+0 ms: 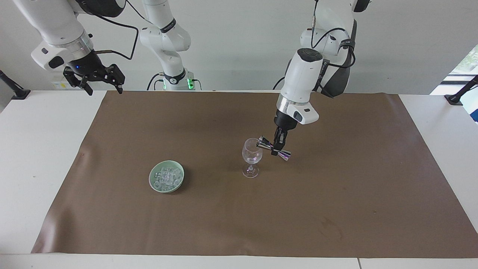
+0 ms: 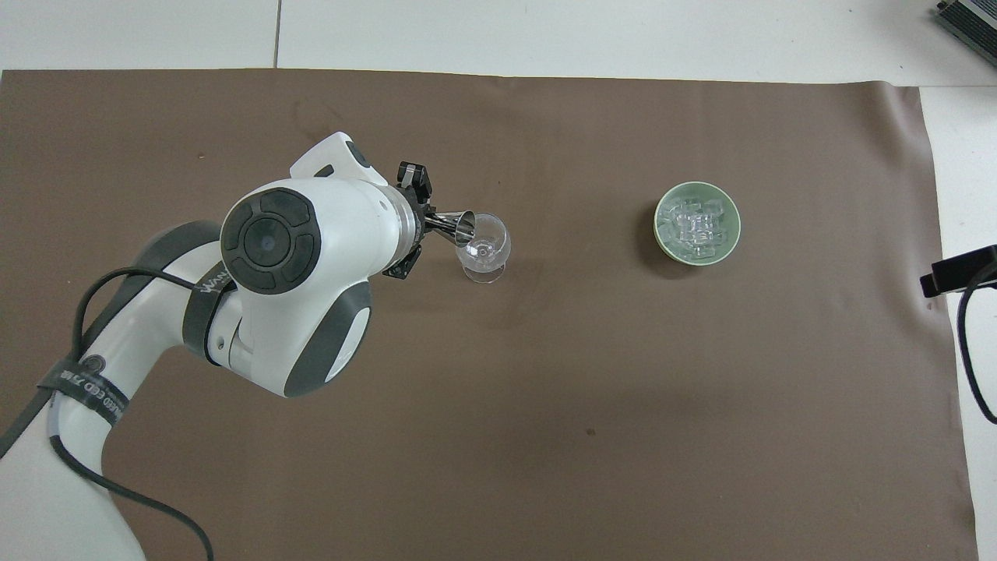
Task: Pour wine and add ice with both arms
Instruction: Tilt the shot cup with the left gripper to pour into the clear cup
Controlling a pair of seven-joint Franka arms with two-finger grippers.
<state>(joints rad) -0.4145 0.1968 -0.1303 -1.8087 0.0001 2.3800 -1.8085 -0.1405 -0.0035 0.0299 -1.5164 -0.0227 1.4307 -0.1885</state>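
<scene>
While the left gripper (image 1: 279, 146) clamps a tilted shiny steel jigger (image 1: 273, 148) at the clear stemmed wine glass (image 1: 251, 157) rim, clear ice cubes (image 1: 166, 177) fill a pale-green round bowl (image 1: 154, 184) toward the right arm's end; right gripper (image 1: 101, 85) waits w/ fingers apart. Arm band text unreadable.

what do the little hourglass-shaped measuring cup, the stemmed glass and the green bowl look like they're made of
Hourglass-shaped measuring cup: likely polished metal; it mirrors light in bright streaks.
Stemmed glass: clear glass or hard plastic; the brown mat shows through.
Pale green bowl: probably glazed ceramic, opaque with a soft sheen.

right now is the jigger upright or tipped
Tipped: the left pincer holds the jigger nearly sideways, one mouth at the wine glass rim.
</scene>
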